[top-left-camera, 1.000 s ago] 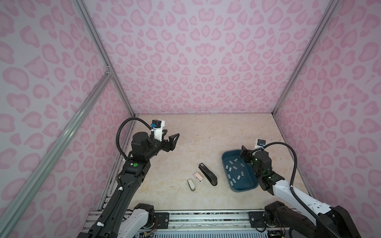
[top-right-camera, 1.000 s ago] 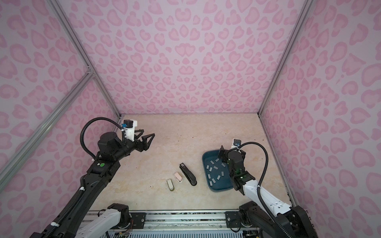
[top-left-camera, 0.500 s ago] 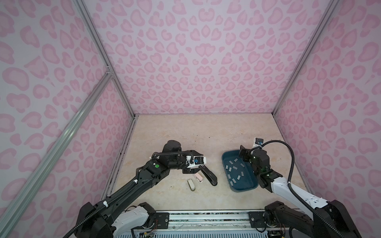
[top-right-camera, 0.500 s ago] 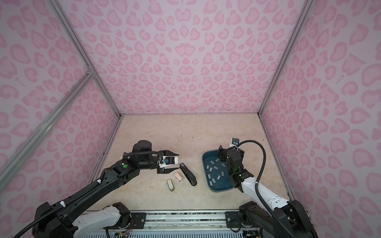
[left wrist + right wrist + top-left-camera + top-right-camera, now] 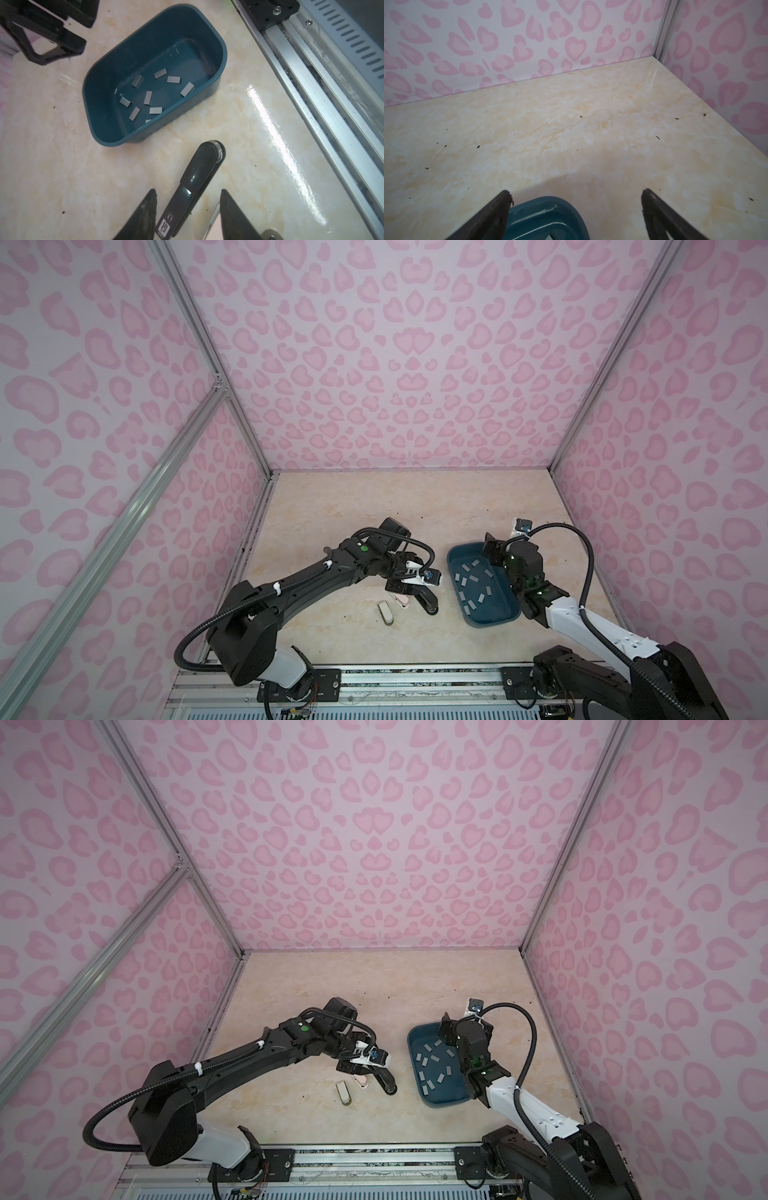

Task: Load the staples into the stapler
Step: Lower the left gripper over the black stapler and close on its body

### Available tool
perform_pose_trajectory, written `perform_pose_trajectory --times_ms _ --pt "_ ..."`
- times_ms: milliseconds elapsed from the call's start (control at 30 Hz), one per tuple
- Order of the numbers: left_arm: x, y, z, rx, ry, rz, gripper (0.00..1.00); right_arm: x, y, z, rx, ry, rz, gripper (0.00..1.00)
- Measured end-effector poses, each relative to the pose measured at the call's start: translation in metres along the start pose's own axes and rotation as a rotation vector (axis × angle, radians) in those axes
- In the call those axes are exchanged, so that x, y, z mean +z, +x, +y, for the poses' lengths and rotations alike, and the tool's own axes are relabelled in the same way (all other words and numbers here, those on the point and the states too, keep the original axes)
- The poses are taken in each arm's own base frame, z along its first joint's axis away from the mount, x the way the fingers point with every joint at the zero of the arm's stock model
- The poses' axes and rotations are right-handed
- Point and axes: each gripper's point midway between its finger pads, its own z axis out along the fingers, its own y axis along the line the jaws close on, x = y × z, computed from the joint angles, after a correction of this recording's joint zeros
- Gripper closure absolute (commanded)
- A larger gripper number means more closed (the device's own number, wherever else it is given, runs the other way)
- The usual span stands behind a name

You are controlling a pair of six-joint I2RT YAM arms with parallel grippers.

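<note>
In both top views, pink heart-spotted walls (image 5: 395,364) fill most of the frame, braced by aluminium posts (image 5: 203,323). Across the lower middle lies the cream marbled tabletop (image 5: 374,506), glossy and flecked with dark crumbs, edged along the bottom by a metal rail (image 5: 415,674). The left arm (image 5: 307,580) reaches from the lower left to the tabletop's centre, and the right arm (image 5: 573,612) comes in from the lower right. A teal bin (image 5: 454,576) sits right of centre. Just left of it lies the black stapler (image 5: 430,602), with a pink stapler (image 5: 402,601) beside that and a white stapler (image 5: 385,612) further left. The staples (image 5: 473,579), small grey strips, lie scattered on the bin's floor.

The left jaws stand spread, one on either side of the black stapler's rear half. In the left wrist view, bare tabletop shows between the stapler and one jaw, so they are not pinching it. The stapler's rounded front end points toward the bin, and the staples lie well apart from these jaws. The right jaws are spread wide over the bin's upper end in the frame, with only its rim and tabletop between them.
</note>
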Motion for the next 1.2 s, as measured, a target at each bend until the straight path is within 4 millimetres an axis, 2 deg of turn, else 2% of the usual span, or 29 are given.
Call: perform_pose_trajectory --times_ms 167,267,433,600,800,1067,1200 --pt "0.022 0.016 -0.006 -0.020 0.088 0.097 0.52 -0.003 0.002 -0.001 0.004 -0.009 -0.007 0.02" --pt "0.028 0.022 -0.009 -0.025 0.117 0.137 0.50 -0.006 0.003 -0.002 0.009 -0.014 -0.019 0.02" --pt "0.038 0.018 -0.001 -0.002 0.128 0.173 0.49 -0.005 0.001 -0.001 0.013 -0.015 -0.026 0.02" --pt "0.046 0.014 -0.004 0.024 0.156 0.195 0.49 -0.001 0.000 0.001 0.008 -0.012 -0.017 0.02" --pt "0.057 0.014 -0.017 0.042 0.205 0.212 0.50 -0.002 -0.001 0.000 0.011 -0.012 -0.023 0.02" --pt "0.068 0.027 -0.026 0.037 0.248 0.252 0.55 -0.001 0.001 -0.002 0.012 0.004 -0.018 0.02" --pt "0.073 0.030 -0.024 0.056 0.257 0.265 0.59 0.002 0.002 -0.002 0.011 0.011 -0.010 0.02"
